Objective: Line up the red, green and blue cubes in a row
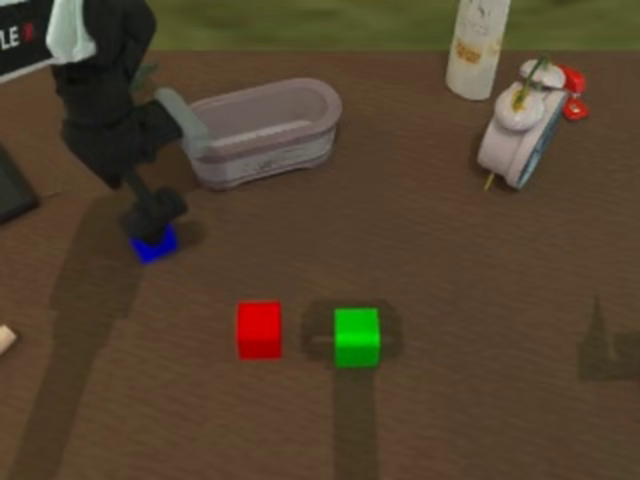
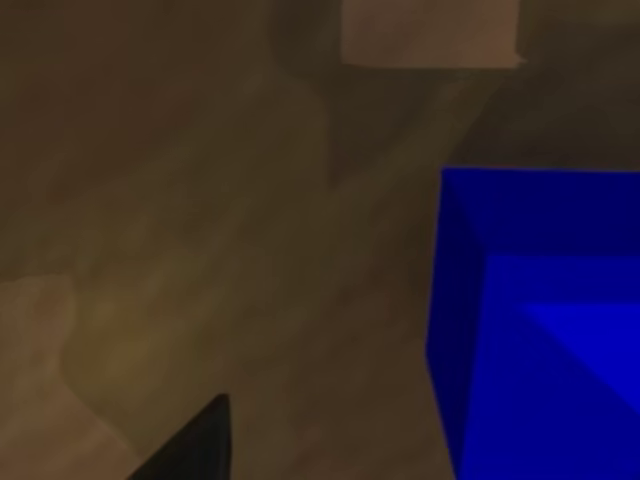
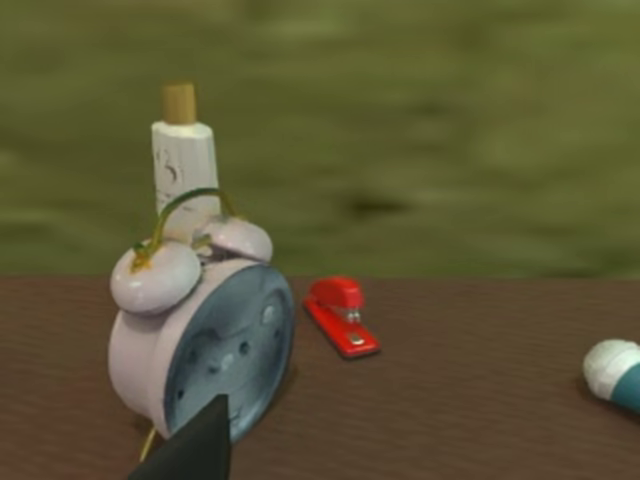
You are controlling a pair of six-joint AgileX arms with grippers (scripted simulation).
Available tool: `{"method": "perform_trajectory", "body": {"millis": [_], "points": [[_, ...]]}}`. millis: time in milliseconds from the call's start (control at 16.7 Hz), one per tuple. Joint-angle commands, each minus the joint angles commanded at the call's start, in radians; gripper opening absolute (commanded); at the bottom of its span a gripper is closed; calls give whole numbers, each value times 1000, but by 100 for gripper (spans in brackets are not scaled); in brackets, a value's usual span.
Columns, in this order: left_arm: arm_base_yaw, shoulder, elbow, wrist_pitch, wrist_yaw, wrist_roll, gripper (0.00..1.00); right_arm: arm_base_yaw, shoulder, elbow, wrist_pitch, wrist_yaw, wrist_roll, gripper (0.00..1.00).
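Left pincer (image 1: 152, 222) over blue cube (image 1: 153, 244), finger state unclear; cube sits skewed to the row.

Oval tub (image 1: 265, 130) rear left; bottle (image 1: 478, 45), alarm clock (image 1: 520, 125), red stapler (image 1: 573, 95) rear right.

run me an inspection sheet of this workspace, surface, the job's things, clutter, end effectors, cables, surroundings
Surface: brown wood-grain table, arm shadows across it.
Job's things: red cube and green cube side by side with a gap, near the front; blue cube apart, toward the left.
Clutter: oval tub, alarm clock, red stapler, white bottle, a white and teal object.
End effectors: left end effector down over the blue cube; right end effector not visible in the top view, its wrist camera facing the clock.
Cables: nothing seen.
Surroundings: green ground beyond the table's far edge.
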Motion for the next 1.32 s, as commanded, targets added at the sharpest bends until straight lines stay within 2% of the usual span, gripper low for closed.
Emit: {"method": "perform_trajectory", "body": {"millis": [240,480,1260,1320], "points": [[-1,49,-84,134,1,0,100,0,0,0,0,0,0,100],[-1,54,-91,143,1,1,100,0,0,0,0,0,0,100],[-1,54,-91,143,1,1,2,0,0,0,0,0,0,100],[-1,54,-91,143,1,1,0,0,0,0,0,0,0,100]]}}
